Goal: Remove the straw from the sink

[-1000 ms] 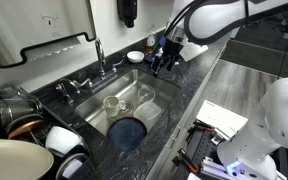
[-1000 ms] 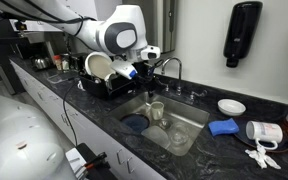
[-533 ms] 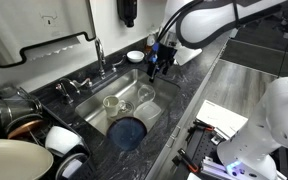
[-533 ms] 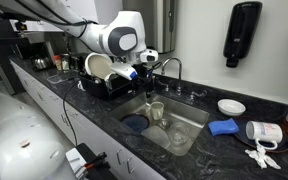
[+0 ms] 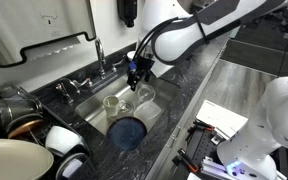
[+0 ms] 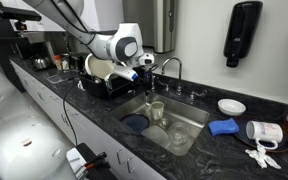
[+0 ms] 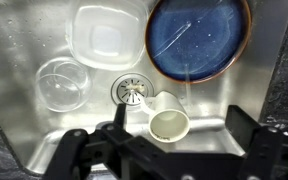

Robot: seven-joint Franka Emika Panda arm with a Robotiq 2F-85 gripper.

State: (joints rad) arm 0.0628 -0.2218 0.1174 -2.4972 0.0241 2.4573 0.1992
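The sink (image 7: 24,140) is a steel basin, seen from above in the wrist view and in both exterior views (image 5: 92,108) (image 6: 192,112). A thin pale straw (image 7: 192,55) lies across a blue plate (image 7: 219,40), its lower end beside a white cup (image 7: 168,118) that stands upright near the drain (image 7: 130,90). My gripper (image 7: 159,150) is open and empty. It hangs over the basin above the cup, also visible in both exterior views (image 5: 135,76) (image 6: 144,66). The straw is too small to make out in the exterior views.
A white square container (image 7: 104,35) and a clear glass bowl (image 7: 61,82) lie in the basin. The chrome faucet (image 5: 99,55) stands behind it. A dish rack with plates (image 6: 102,75) is on one side. A blue cloth (image 6: 222,127) and a white bowl (image 6: 231,106) sit on the dark counter.
My gripper has moved sideways and down above the basin. It stays open. The things in the sink have not moved.
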